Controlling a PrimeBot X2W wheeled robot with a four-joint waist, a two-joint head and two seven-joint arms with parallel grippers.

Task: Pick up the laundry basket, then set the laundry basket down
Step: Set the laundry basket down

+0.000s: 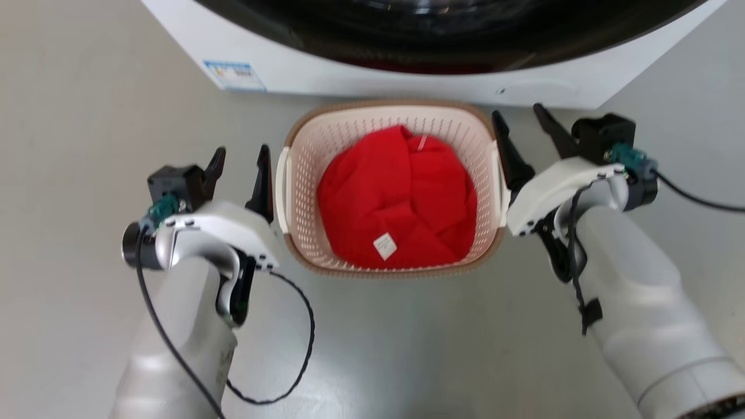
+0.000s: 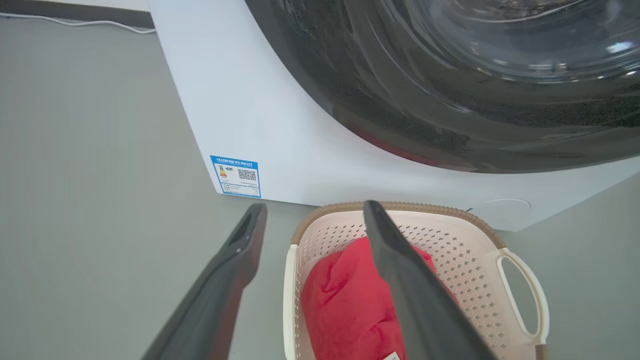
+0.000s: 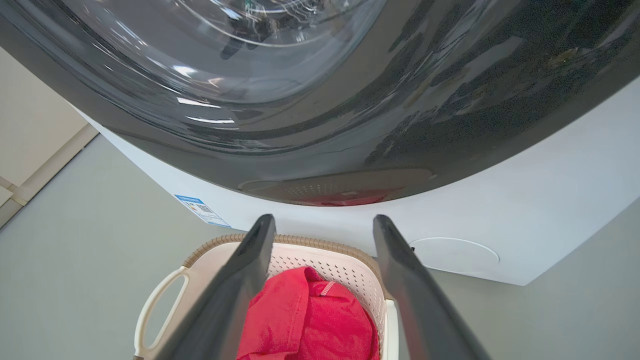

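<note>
Both grippers flank the laundry basket [image 1: 312, 152]: left gripper [image 1: 242, 152] and right gripper [image 1: 517, 113] have their jaws apart and hold nothing, each just beside a white side handle. Basket rests on the grey floor [image 1: 87, 116] directly before the washer [image 1: 326, 73], with a red garment [image 1: 401, 198] inside.

The floor [image 1: 87, 116] is smooth, pale grey and faintly glossy. A white washer [image 1: 326, 78] stands on it, its base meeting the grey surface. Just in front of the washer, near the middle of its front, the laundry basket [image 1: 302, 174] sits level on the floor; whether its far rim touches the washer's base cannot be told. Left of the washer, a thin white cable [image 2: 75, 22] lies along the floor's far edge.
</note>
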